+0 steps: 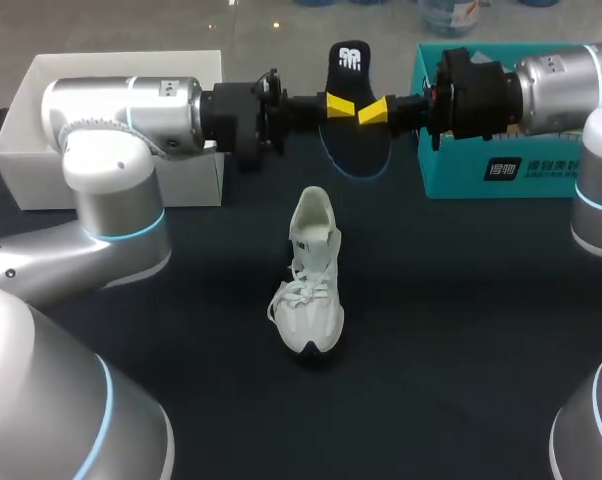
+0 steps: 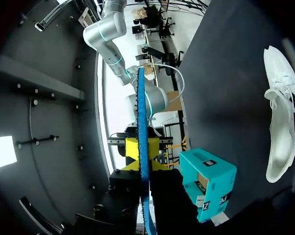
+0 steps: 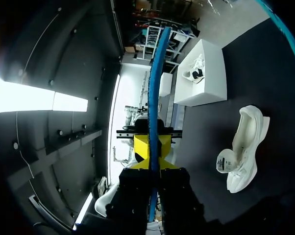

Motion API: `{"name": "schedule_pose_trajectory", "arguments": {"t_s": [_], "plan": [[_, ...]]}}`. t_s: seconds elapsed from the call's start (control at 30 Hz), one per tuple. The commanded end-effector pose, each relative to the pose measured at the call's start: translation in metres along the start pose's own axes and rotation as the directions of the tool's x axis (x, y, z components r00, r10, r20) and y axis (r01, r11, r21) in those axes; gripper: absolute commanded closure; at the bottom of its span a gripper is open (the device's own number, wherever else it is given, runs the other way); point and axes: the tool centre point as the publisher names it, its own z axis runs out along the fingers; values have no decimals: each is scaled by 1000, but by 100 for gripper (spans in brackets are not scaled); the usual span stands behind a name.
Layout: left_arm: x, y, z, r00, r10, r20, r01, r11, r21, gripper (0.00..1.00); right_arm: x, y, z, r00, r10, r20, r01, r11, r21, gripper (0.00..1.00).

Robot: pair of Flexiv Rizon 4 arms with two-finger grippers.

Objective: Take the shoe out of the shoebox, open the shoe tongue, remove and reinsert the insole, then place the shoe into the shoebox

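Presently, the insole (image 1: 353, 145) is held in the air above the far middle of the worktop (image 1: 461, 330), clear of the surface. Its dark face is turned toward the head view, and its blue rim is seen edge-on from both wrist views. It is grasped from two sides: the left gripper (image 1: 339, 104) is clenched on the edge nearer the left arm, and the right gripper (image 1: 373, 112) is clenched on the opposite edge. The yellow tips of the two grippers are brought almost together across the insole's middle. The white shoe (image 1: 311, 275) is stood upright on its sole near the centre of the worktop, nearer the near edge than the insole. Its toe is pointed toward the near edge and its heel toward the far edge, and its laces are left lying loose. The white shoebox (image 1: 21, 150) is set open at the far left corner, partly hidden behind the left arm. A teal box (image 1: 521, 170) is placed at the far right, partly covered by the right arm. Both boxes are kept well apart from the shoe.
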Motion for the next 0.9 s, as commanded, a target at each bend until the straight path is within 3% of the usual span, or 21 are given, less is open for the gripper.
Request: {"name": "schedule_pose_trajectory", "arguments": {"t_s": [0.03,0.57,0.73,0.9], "plan": [[-3,5,-11,999,-17,-40,18,999,29,0,0,-1,2,1000,-4,2,4,1000,-6,100],[-9,41,-93,978,-2,-208,24,994,102,0,0,-5,-18,1000,-3,25,4,999,-47,100],[-11,44,-115,965,29,-262,18,984,175,0,1,-2,-18,999,-9,33,11,999,-45,100],[-8,51,-138,939,38,-341,33,979,201,0,4,5,-18,998,-42,47,45,997,-55,100]]}}
